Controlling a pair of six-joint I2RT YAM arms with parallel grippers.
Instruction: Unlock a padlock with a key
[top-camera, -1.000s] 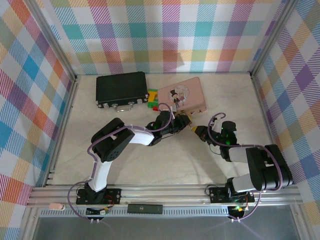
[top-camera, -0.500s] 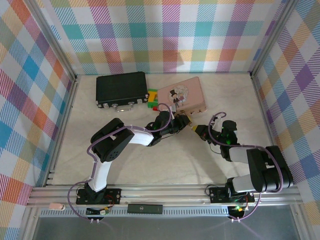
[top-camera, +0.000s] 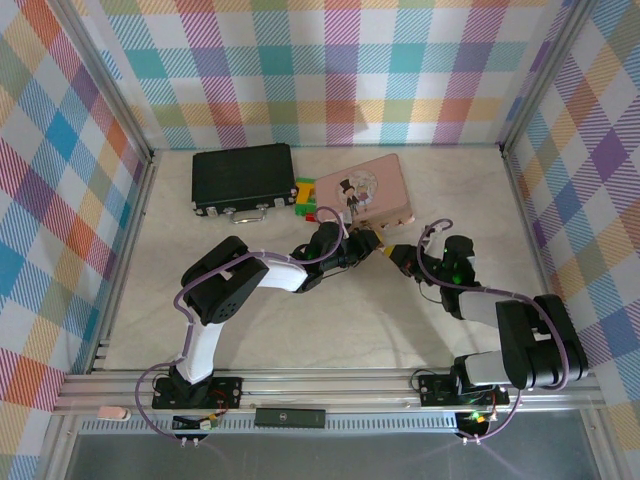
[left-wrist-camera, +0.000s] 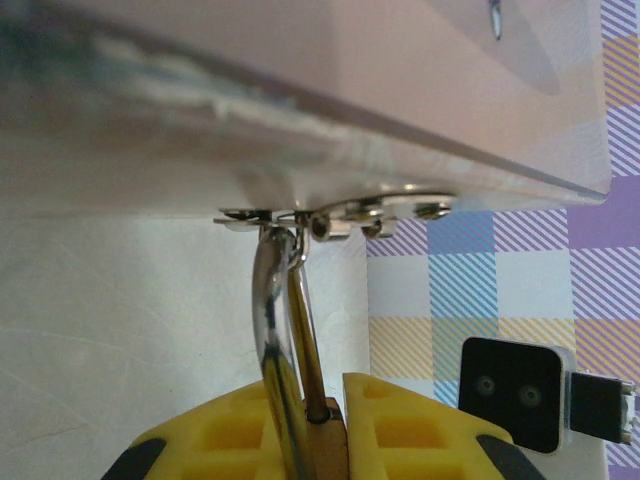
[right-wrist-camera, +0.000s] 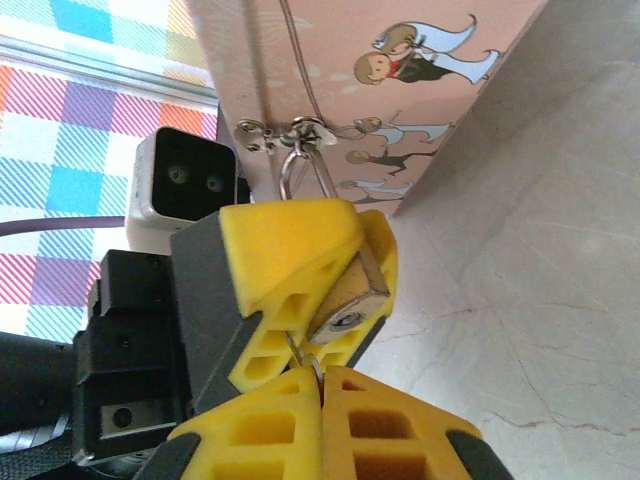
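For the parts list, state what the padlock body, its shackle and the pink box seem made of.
Padlock body: probably brass, going by its dull gold colour.
Shackle: polished, steel-like metal with bright mirror glints.
Pink box: likely printed tin, judging by its smooth sheen, cartoon print and riveted metal hasp.

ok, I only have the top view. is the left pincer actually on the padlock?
Observer: Yes. In the left wrist view the left pincer clamps the padlock by its body.
Operator: Shackle free of the tin?
Observer: No. The shackle is threaded through the hasp on the tin.
Operator: Key in?
Observer: Not that I can see. In the right wrist view the right pincer is shut on a thin metal piece, presumably the key. Its tip sits beside the keyhole, which looks empty.
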